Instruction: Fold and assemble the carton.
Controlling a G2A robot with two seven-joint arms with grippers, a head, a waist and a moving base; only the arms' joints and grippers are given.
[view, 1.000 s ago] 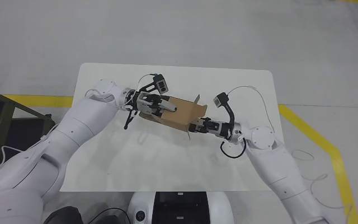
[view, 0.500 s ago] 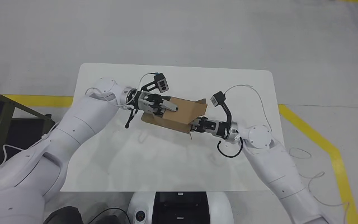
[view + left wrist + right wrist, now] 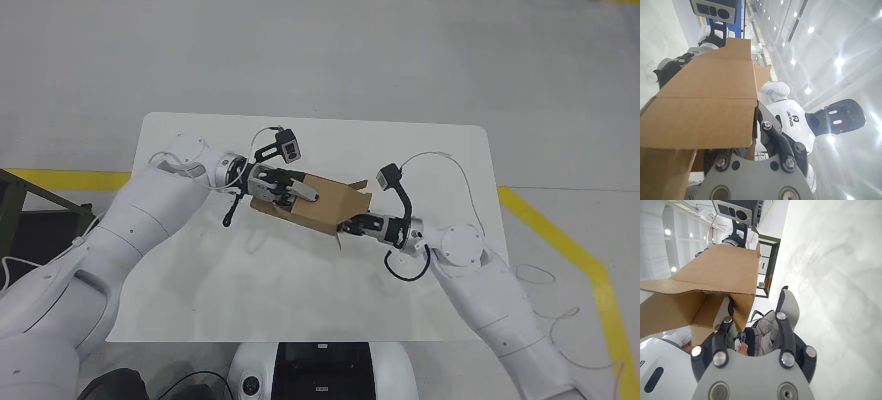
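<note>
Brown corrugated cardboard forms the carton [image 3: 312, 203], an open-ended sleeve whose flaps are not yet folded shut. It is held between the two arms over the middle of the white tabletop [image 3: 300, 295]. The carton's underside is clear of the tabletop.

The left tool [image 3: 283, 189] is at the carton's end nearer the left arm and lies over that end's top edge. In the left wrist view the edge of a carton wall runs into the tool. One finger [image 3: 770, 130] lies against the wall's outer face. The other is hidden behind the end flap [image 3: 696, 123], which bends down from a crease. The tool appears clamped on the carton's wall.

The right tool [image 3: 353, 226] is at the carton's opposite end, at its lower corner. Its two fingers are spread apart. The inner finger [image 3: 728, 308] reaches into the carton's open mouth and lies against the inside of the side wall. The outer finger [image 3: 788, 306] stays outside, clear of the cardboard, so the wall's corner sits between the two. At this end a raised flap [image 3: 358, 185] sticks up and outward from the carton's top panel.

Beyond the carton's far end, each wrist view shows the other arm's wrist camera [image 3: 713, 9].
</note>
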